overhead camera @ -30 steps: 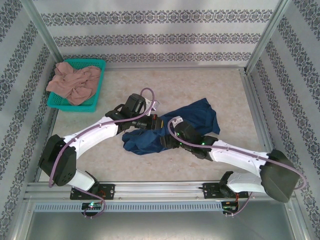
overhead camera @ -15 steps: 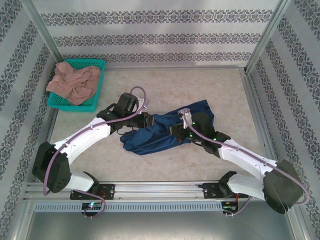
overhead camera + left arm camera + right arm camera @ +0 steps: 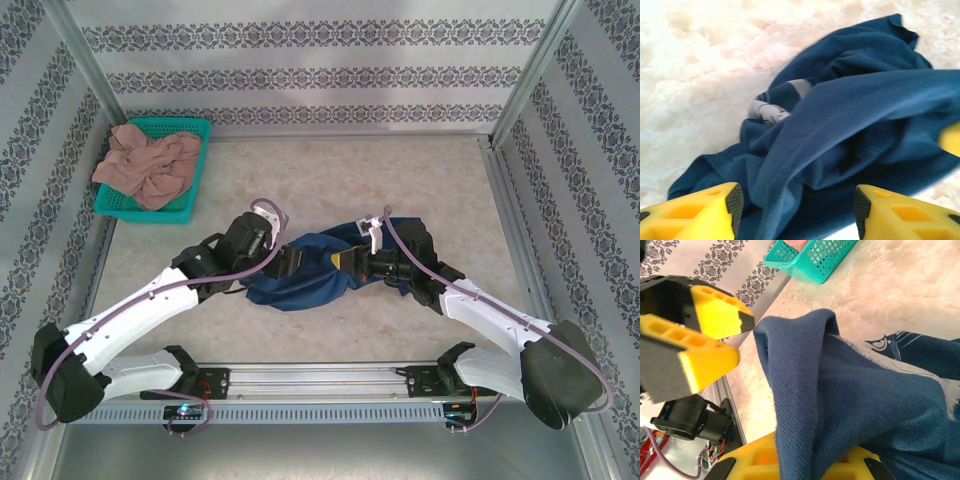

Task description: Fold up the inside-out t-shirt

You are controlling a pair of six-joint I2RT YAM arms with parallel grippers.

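while easing back toward the near left, shows the left tool [image 3: 290, 262] with jaws now well parted and holding nothing, just beside the inside-out t-shirt [image 3: 312, 280]. finds the right tool [image 3: 345, 260], wide apart a second ago, now clamped tight on a raised ridge of the navy cloth. reads as a handover of the grip, not yet a fold. leaves the garment bunched mid-counter [image 3: 400, 170], well apart from the teal basket [image 3: 145, 211]. buries sleeves, hem and collar in the crumple, blurs the pale print, covers the right fingertips with fabric.
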